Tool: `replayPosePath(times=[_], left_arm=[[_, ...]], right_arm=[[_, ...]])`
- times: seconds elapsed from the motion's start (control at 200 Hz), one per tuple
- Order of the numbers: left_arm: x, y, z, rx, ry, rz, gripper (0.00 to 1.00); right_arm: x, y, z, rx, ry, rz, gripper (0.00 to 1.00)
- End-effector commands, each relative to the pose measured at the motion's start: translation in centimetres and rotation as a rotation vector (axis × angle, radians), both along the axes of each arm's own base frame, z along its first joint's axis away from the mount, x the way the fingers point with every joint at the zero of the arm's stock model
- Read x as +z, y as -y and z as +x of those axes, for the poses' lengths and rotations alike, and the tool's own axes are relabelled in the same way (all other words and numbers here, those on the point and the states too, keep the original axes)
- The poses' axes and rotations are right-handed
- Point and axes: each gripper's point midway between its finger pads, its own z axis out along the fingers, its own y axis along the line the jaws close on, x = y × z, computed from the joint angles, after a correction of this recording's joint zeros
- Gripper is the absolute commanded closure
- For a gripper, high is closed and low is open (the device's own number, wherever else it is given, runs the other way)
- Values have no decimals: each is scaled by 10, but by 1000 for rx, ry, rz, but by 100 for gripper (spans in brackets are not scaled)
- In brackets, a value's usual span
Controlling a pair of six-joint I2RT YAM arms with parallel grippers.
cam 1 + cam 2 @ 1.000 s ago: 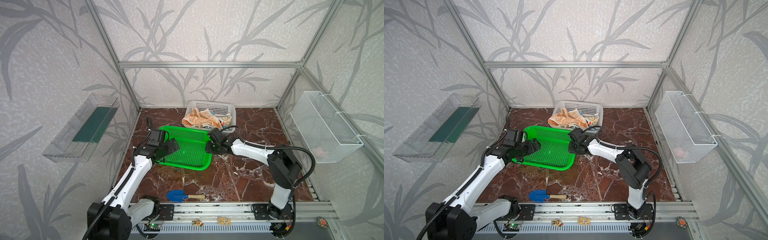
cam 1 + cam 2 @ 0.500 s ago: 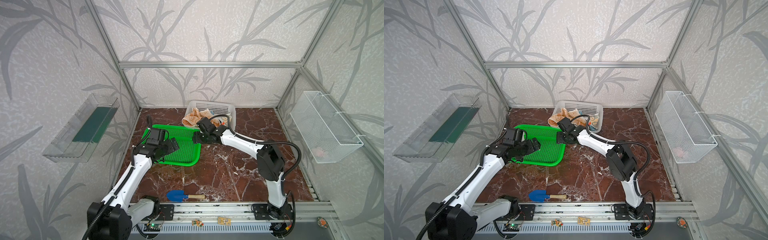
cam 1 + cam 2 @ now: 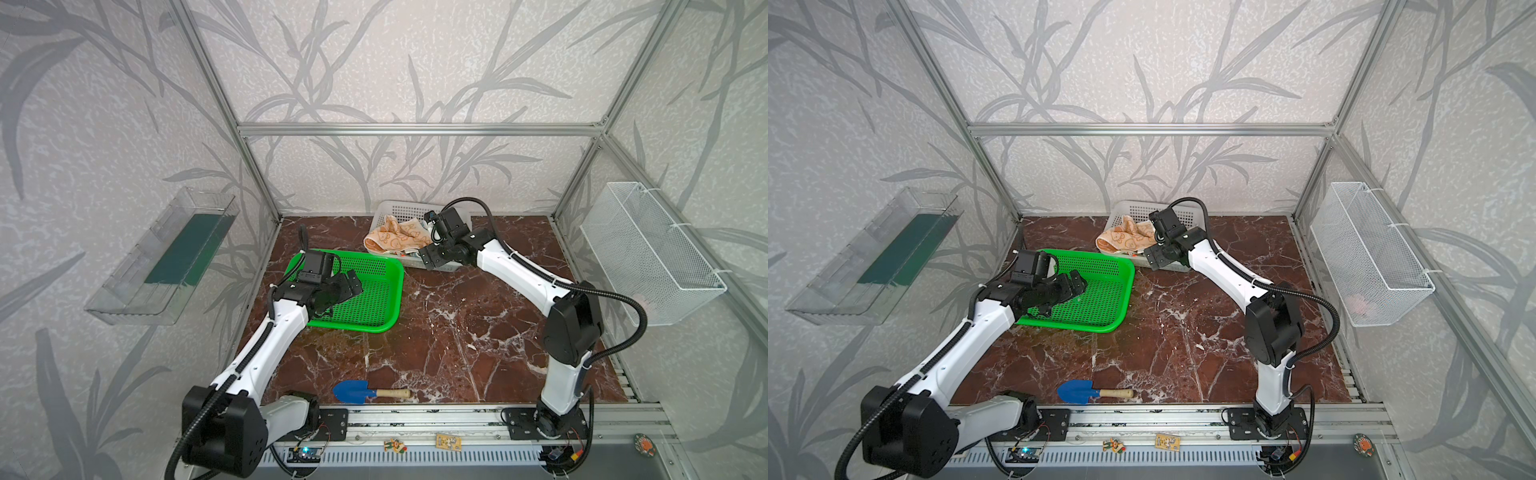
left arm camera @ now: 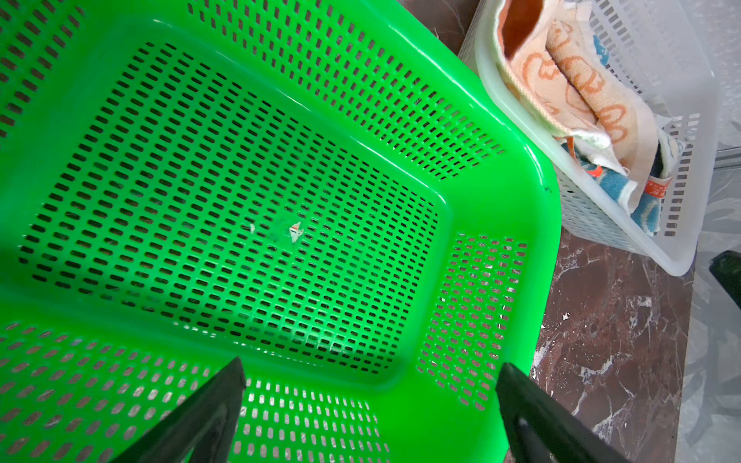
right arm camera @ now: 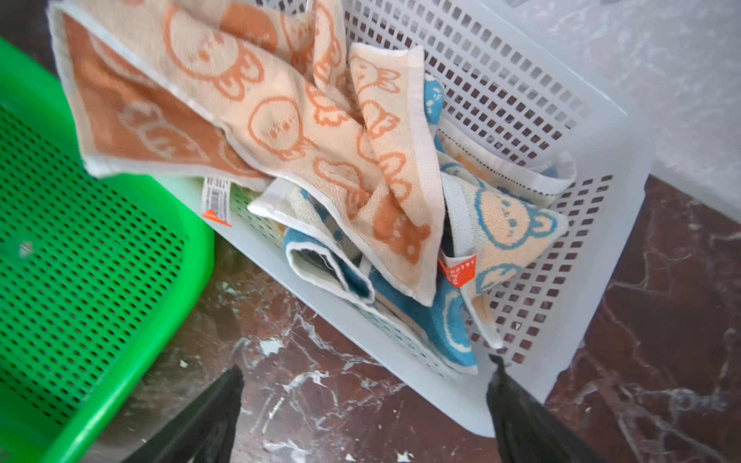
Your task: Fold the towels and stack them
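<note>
The towels lie crumpled in a white slotted basket [image 3: 415, 206] [image 3: 1142, 205] [image 5: 561, 60] at the back. A cream towel with orange bunny faces [image 3: 390, 239] [image 3: 1121, 239] [image 5: 280, 120] [image 4: 569, 80] lies on top and hangs over the basket's rim. Under it is a cream towel with blue bunny faces [image 5: 509, 224] and more blue cloth [image 4: 609, 180]. My right gripper [image 3: 426, 255] [image 3: 1152, 257] [image 5: 365, 364] hovers open and empty at the basket's front wall. My left gripper [image 3: 349, 286] [image 3: 1077, 284] [image 4: 371, 364] is open and empty over a green tray [image 3: 374, 316].
The green perforated tray [image 3: 1117, 320] [image 4: 537, 168] [image 5: 192, 256] sits left of the basket, nearly touching it. A blue trowel with a wooden handle [image 3: 353, 391] lies near the front edge. A clear bin [image 3: 166, 257] hangs on the left wall, a wire basket [image 3: 648, 249] on the right.
My right gripper slid the green tray leftward by its right edge, then opened, let go and moved back to the white basket. The left arm has moved only slightly.
</note>
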Motion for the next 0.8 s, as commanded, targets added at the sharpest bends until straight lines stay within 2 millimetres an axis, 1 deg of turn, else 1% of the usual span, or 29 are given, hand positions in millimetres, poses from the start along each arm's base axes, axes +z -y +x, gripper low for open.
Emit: replayPosePath(times=[0.0,0.09,0.145,0.26,0.365,0.47,0.54,0.61,0.64,0.72,0.795], left_arm=[[14,13,11,-20,31,-32,1],[15,17,12,-33,31,-25,1],[14,18,11,-35,29,-18,1],[12,20,12,-42,23,-11,1],[9,22,12,-52,12,-8,1],[6,25,11,-62,6,2,1],[5,26,10,-66,2,6,1],[4,27,9,-68,3,11,1],[3,28,9,-69,3,14,1],[3,29,9,-72,3,16,1],[2,31,9,-77,4,14,1]], right_arm=[[-36,2,-7,183,-24,-229,8],[-52,3,-4,219,-45,-301,10],[-59,6,1,205,-48,-333,13],[-76,7,4,204,-85,-372,17],[-87,10,10,176,-92,-408,22],[-89,14,16,135,-81,-414,29],[-88,16,20,101,-71,-408,34],[-86,18,22,77,-69,-395,44],[-85,18,23,66,-66,-391,47],[-82,24,26,26,-61,-388,59],[-79,31,25,-2,-71,-376,64]])
